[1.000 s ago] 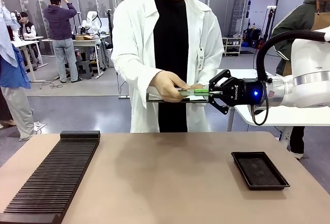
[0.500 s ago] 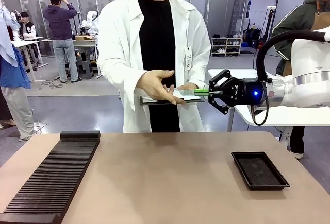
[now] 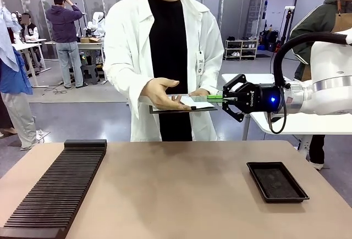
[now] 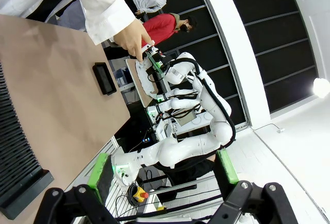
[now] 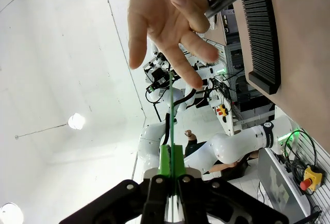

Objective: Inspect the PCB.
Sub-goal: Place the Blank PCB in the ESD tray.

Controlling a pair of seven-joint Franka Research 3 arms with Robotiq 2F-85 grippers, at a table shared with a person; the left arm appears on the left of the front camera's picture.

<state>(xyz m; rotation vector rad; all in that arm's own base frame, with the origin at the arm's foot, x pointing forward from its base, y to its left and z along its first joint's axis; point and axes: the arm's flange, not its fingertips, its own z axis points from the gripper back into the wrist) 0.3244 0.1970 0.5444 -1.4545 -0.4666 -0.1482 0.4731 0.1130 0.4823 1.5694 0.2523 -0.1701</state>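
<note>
Above the far edge of the bench (image 3: 181, 178), at the person's waist height, we log the right gripper (image 3: 224, 99): arm level, reaching in from the right, jaws drawn together on the near end of the PCB (image 3: 215, 98). Green pads (image 5: 170, 161) press both faces of the board, which the right wrist view shows edge-on as a thin green line running up from the clenched fingers.

PCB: held flat, clear of the bench, its free end over a dark clipboard (image 3: 181, 109) with a white sheet. Whether it touches the sheet, we cannot tell.

Person's hands: one hand (image 3: 162, 93) open, palm up, over the clipboard's left part; in the right wrist view its fingers spread close above the board's far edge. The other hand (image 3: 199, 92) rests behind the clipboard.

Left gripper (image 4: 165, 195): fingers wide apart, nothing between them, well off from the work.

Bench items: black tray (image 3: 276, 181) at right; long black slotted rack (image 3: 58, 187) at left.
</note>
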